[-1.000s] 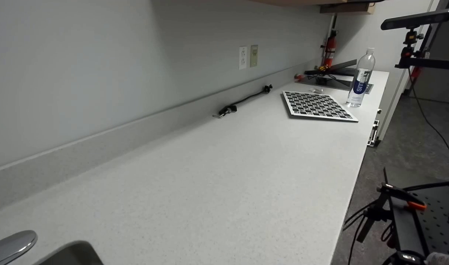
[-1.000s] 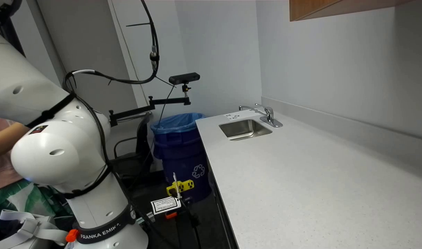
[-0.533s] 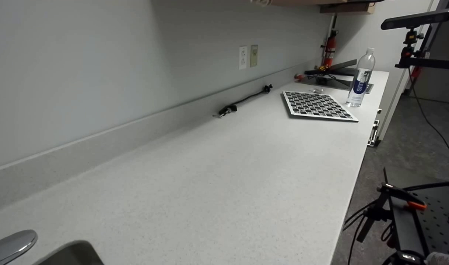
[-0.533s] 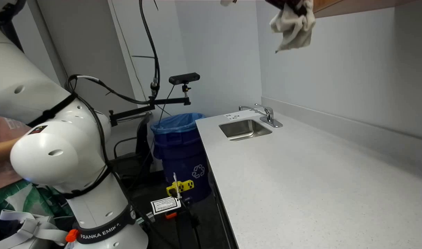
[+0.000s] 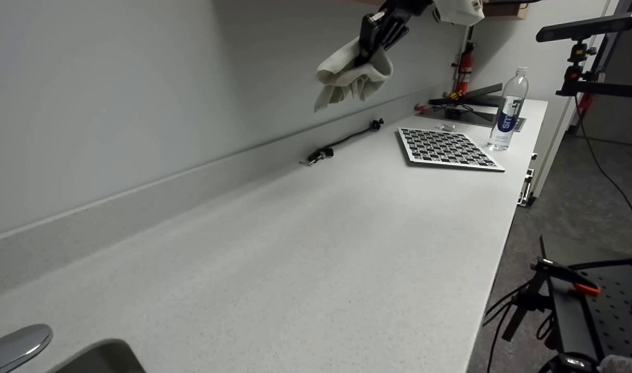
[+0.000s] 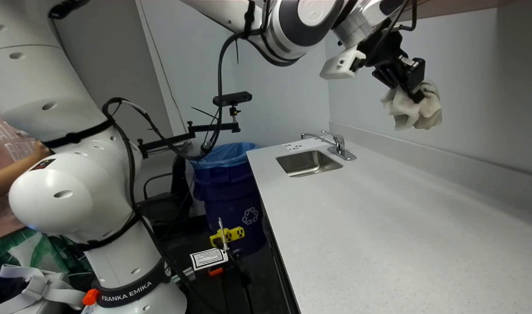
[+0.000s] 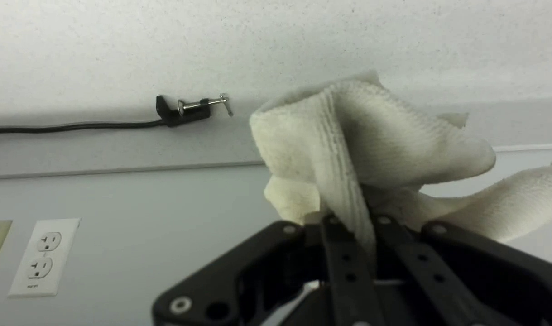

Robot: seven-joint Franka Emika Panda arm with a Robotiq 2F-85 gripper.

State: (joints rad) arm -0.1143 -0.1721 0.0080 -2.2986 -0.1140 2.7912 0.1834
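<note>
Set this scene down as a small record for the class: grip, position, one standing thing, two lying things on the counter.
Grip: black two-fingered tool, closed on crumpled off-white fabric cloth
Position: cloth held above the pale speckled countertop, not touching it
Standing: tall clear plastic bottle with white-and-blue label
Lying: flat black-and-white checkered board; black clamp with silver screw

Walls (image 5: 113, 93) plain, pale grey; white outlet plate (image 5: 341, 81) and beige plate (image 5: 357, 79) mounted side by side. Counter (image 6: 357, 244) light, speckled, with matching backsplash (image 6: 436, 163); stainless sink (image 6: 307, 161) inset, chrome faucet (image 6: 339, 141) beside it. Overhead cabinet (image 6: 466, 6), wooden. Fire extinguisher (image 5: 465, 70), red, near the wall. Floor (image 5: 564, 191) dark grey. Light: soft shadow falls across the upper wall.
</note>
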